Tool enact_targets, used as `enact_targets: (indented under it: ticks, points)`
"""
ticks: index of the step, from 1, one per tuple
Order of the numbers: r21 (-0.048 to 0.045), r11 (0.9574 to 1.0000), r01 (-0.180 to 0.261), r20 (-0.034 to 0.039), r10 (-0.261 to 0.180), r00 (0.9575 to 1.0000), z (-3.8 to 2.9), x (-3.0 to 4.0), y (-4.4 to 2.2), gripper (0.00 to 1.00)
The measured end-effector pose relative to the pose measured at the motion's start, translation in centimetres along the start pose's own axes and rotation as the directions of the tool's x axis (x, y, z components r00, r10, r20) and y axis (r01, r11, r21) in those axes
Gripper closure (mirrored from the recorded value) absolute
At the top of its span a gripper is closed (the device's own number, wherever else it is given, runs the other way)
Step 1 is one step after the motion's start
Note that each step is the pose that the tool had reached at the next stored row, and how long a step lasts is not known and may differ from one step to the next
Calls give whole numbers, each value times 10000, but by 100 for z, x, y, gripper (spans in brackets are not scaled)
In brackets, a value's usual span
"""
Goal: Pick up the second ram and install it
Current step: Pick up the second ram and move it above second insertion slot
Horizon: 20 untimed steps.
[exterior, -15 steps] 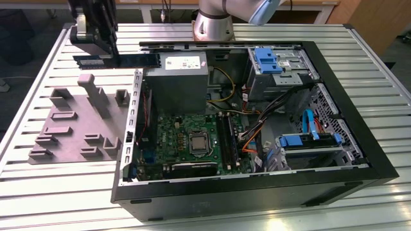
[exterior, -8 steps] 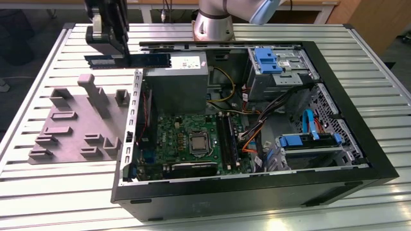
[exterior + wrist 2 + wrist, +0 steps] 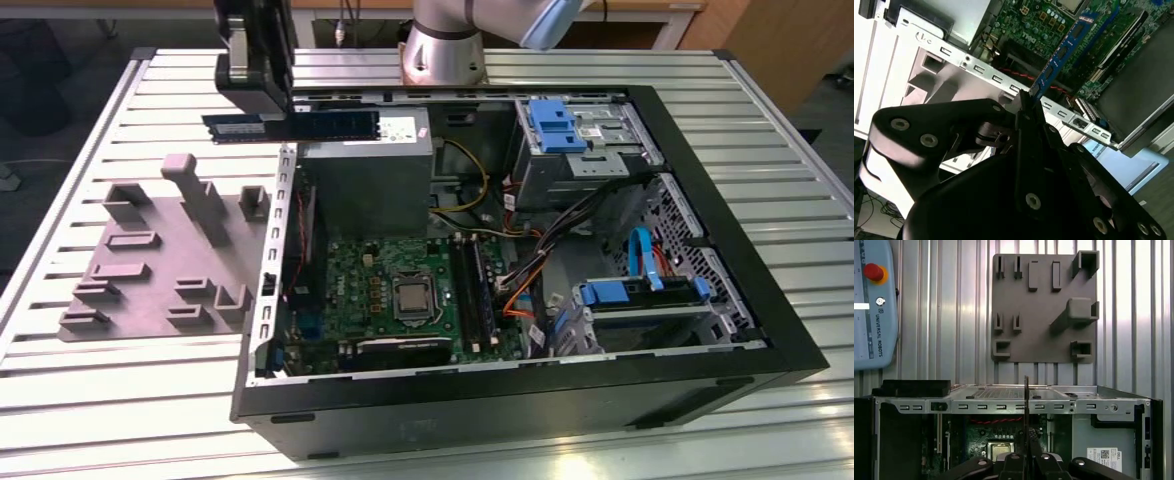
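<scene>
Exterior view shows the hand [image 3: 260,112] clamped on the second ram [image 3: 334,126], holding it level in the air over the open computer case [image 3: 534,400], toward the table [image 3: 107,420] edge where the arm's base [image 3: 441,55] stands.

We are seeing bright overhead light. In the exterior view the worktop [image 3: 107,400] is glaring white along its near edge, while the interior of the computer case [image 3: 534,400] is lying in soft shade. In the second wrist view the black pincer [image 3: 1026,100], clamped on the second ram [image 3: 1060,52], is showing as a dark mass.
</scene>
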<state>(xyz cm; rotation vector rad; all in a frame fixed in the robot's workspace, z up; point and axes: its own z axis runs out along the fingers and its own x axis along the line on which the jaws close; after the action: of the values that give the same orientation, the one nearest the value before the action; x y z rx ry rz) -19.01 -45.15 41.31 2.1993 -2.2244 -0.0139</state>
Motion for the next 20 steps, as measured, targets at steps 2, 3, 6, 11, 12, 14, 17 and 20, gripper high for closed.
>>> enact_targets:
  ticks: [2,3,6,11,12,14,17,20]
  points:
    - [1,10000,0,1,0,10000,1,-1,-48,86]
    - [0,10000,0,0,0,10000,1,-1,-72,86]
    - [0,10000,1,1,-1,10000,2,-2,-142,86]
    - [0,10000,0,1,0,10000,3,-3,-269,86]
    - [0,10000,0,1,0,10000,4,-4,-298,86]
    - [0,10000,0,1,0,10000,4,-4,-356,86]
    - [1,10000,0,1,0,10000,6,-5,-445,86]
    - [0,10000,1,1,-1,10000,7,-6,-532,86]
